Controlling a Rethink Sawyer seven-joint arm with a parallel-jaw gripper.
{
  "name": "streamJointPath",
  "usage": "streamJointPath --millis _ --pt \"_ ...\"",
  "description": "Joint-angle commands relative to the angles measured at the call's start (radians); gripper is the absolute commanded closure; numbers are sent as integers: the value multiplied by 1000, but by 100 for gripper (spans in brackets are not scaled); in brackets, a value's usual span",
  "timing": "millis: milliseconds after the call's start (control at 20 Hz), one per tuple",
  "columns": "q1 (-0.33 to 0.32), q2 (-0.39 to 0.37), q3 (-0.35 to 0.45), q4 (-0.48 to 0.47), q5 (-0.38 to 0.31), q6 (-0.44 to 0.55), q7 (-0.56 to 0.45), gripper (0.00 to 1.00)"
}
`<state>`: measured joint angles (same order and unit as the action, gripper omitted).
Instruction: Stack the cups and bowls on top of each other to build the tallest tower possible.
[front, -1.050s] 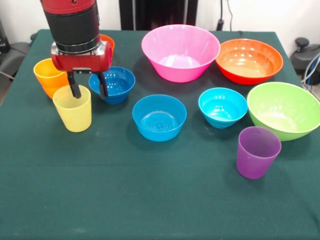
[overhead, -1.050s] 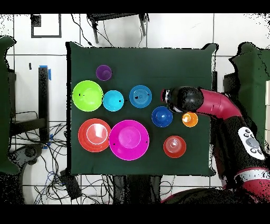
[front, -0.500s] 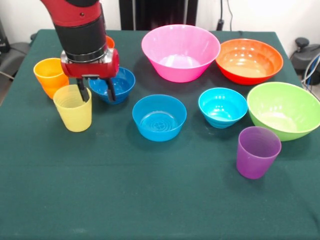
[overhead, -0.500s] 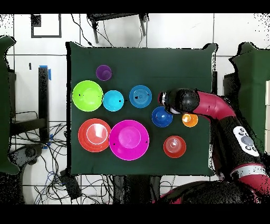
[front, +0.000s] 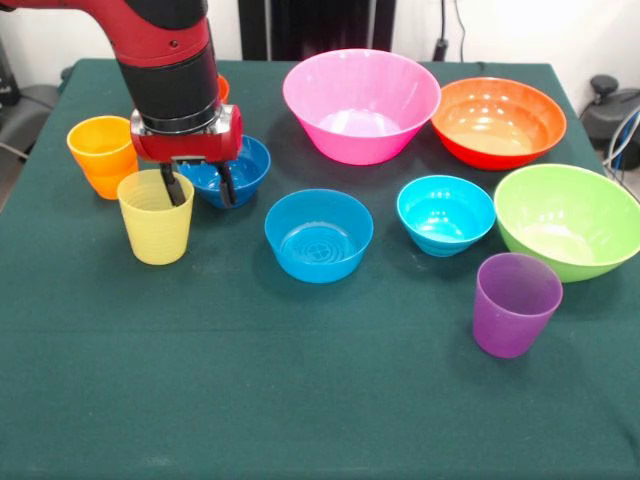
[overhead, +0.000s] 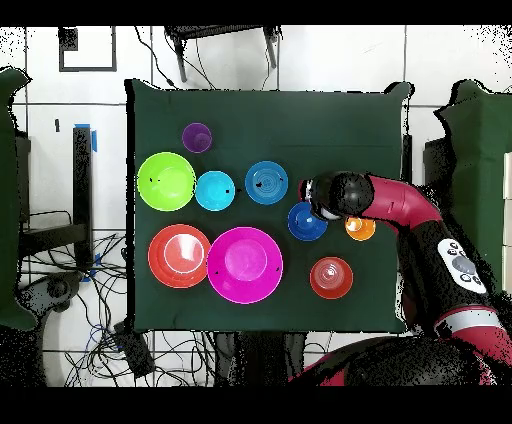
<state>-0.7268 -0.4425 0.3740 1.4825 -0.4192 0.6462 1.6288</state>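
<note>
The tool (front: 198, 187) hangs low over the left side of the green-clothed surface (front: 300, 400), its two dark fingers spread apart and gripping nothing. One finger (front: 176, 187) dips at the rim of the pale yellow cup (front: 156, 217), seemingly just inside it; the other sits over the dark blue small bowl (front: 226, 168) just beside that cup.

The yellow cup stands upright on the cloth, with the orange cup (front: 101, 154) close behind it. A small orange-red bowl (overhead: 331, 277) is mostly hidden behind the arm in the front view (the overhead view shows it clearly).

The mid-blue small bowl (front: 318, 234) sits alone near the middle, the cyan small bowl (front: 446, 213) to its right. The large pink bowl (front: 361, 104) and large orange-red bowl (front: 498, 121) line the far edge, the lime green bowl (front: 568, 219) lies at the right, and the purple cup (front: 515, 303) stands upright in front of it. Nothing is stacked.
</note>
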Motion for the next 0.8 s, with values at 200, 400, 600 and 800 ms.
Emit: streamJointPath --millis 200,400,600,800 --pt "-25 43 66 -20 -109 6 -202 0" --pt "-127 100 167 -19 -96 -139 -209 0" --pt "-129 115 180 -37 -107 -78 -216 100" --pt "-121 102 174 -25 -131 -69 -186 100"
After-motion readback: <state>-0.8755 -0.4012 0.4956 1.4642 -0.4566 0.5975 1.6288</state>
